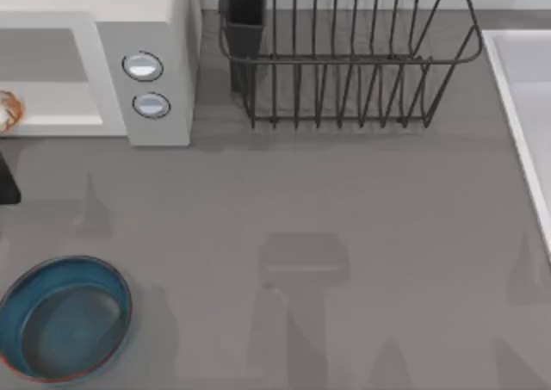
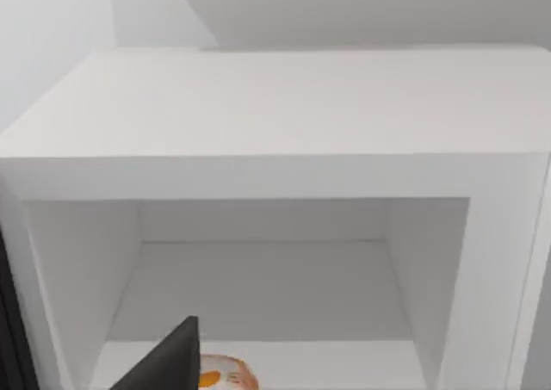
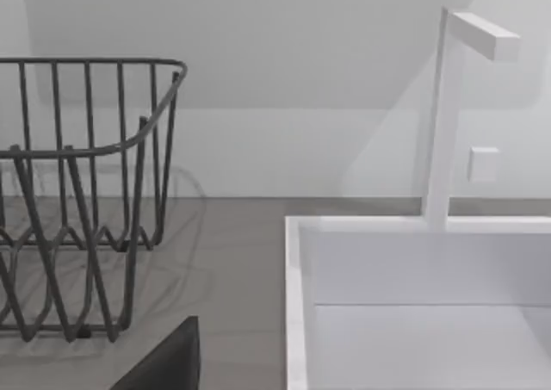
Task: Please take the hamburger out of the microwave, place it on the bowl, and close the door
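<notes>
- Bowl (image 1: 65, 318) sits at table's front-left corner, empty.
- Left gripper (image 2: 168, 364) just outside microwave (image 1: 155, 63) at back-left; jaws' state: can't tell.
- Hamburger (image 2: 225, 377) inside cavity, near its front.
- Risk: misjudged reach clips cavity wall, nudging burger deeper.
- Right arm idle near sink (image 3: 297, 261), right edge.

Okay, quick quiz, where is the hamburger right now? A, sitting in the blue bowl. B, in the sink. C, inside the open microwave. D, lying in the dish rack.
C: the hamburger rests on the floor of the open microwave, while the bowl holds nothing.
</notes>
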